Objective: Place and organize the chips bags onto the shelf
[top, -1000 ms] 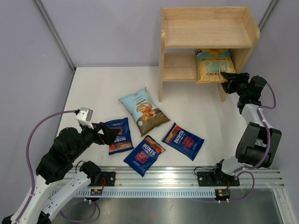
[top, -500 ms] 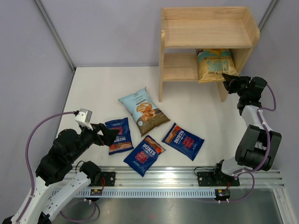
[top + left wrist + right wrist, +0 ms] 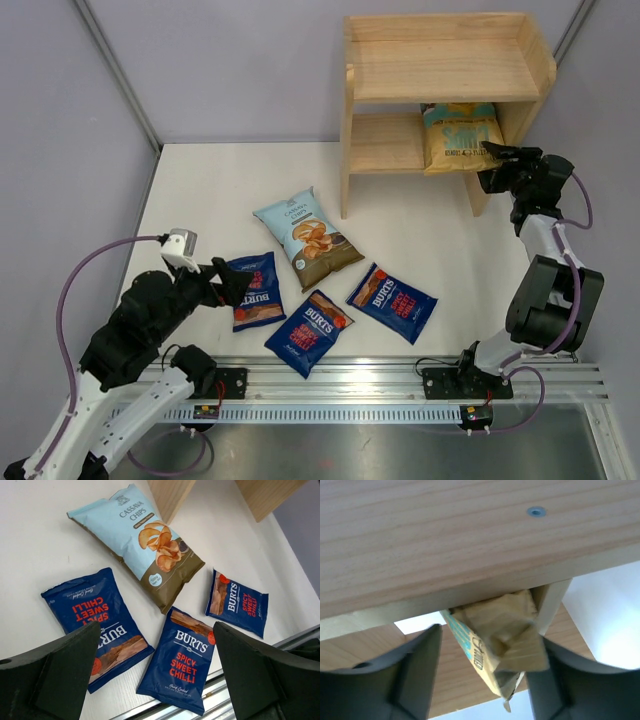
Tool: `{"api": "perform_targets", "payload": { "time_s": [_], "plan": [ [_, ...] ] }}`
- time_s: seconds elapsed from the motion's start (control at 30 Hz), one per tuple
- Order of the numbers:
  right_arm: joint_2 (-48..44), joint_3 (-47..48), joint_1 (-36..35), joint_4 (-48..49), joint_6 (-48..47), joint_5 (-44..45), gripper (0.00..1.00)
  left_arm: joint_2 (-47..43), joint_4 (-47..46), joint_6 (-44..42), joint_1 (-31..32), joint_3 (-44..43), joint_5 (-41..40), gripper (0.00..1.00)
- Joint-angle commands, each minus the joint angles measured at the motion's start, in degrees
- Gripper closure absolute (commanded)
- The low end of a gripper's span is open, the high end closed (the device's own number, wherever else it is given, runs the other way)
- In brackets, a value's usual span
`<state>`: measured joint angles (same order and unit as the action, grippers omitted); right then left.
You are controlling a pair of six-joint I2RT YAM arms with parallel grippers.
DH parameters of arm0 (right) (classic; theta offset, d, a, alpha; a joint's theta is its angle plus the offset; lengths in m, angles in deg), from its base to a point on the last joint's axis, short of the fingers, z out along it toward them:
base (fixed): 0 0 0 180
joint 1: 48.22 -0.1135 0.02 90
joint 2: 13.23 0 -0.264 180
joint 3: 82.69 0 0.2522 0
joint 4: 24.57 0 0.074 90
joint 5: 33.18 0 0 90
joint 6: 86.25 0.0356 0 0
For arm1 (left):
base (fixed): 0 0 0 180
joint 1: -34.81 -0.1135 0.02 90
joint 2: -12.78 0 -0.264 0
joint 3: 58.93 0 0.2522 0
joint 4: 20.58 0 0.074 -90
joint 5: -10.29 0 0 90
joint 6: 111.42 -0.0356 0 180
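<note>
The wooden shelf stands at the back right. The golden-yellow bag leans in the right end of its lower tier. My right gripper is at that bag's lower right corner. In the right wrist view the bag hangs under the shelf board between my spread jaws, touching the right finger. The pale blue bag and three Burts bags lie flat on the table. My left gripper is open above the left Burts bag.
The shelf's upper tier holds nothing. Its left side panel stands just behind the pale blue bag. A metal rail runs along the table's near edge, close to the middle Burts bag.
The yellow bag has gone further back into the lower tier and stands more upright. My right gripper has risen and moved toward the shelf with it. The left arm has barely moved.
</note>
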<state>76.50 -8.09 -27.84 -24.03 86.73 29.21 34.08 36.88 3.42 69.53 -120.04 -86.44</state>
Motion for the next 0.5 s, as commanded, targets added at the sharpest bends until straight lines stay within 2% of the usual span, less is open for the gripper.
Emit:
{"api": "perform_targets", "payload": {
  "time_s": [0.0, 0.03, 0.1, 0.13, 0.3, 0.47],
  "plan": [
    [-4.6, 0.3, 0.3, -0.6, -2.5, 0.2, 0.22, 4.7, -1.9, 3.6, 0.0, -1.7, -3.4, 0.01],
    [-5.6, -0.4, 0.3, -0.9, -2.9, 0.2, 0.10, 5.9, -2.5, 4.2, 0.0, -1.4, -3.3, 0.01],
    [-8.6, -3.1, 0.4, -2.3, -4.7, 0.2, 0.06, 9.3, -4.5, 5.6, 0.0, -1.0, -2.4, 0.01],
    [-9.7, -4.4, 0.7, -2.9, -5.5, 0.3, 0.01, 10.2, -5.3, 6.1, 0.0, -0.7, -2.2, 0.01],
    [-16.1, -6.3, 1.5, -8.6, -12.5, 0.4, 0.01, 16.6, -10.9, 8.5, 0.0, 0.0, -0.8, 0.01],
    [-22.9, -6.8, 1.6, -19.6, -21.8, 2.9, 0.00, 26.3, -15.1, 12.7, -0.1, -0.4, 0.0, 0.01]
  ]
}}
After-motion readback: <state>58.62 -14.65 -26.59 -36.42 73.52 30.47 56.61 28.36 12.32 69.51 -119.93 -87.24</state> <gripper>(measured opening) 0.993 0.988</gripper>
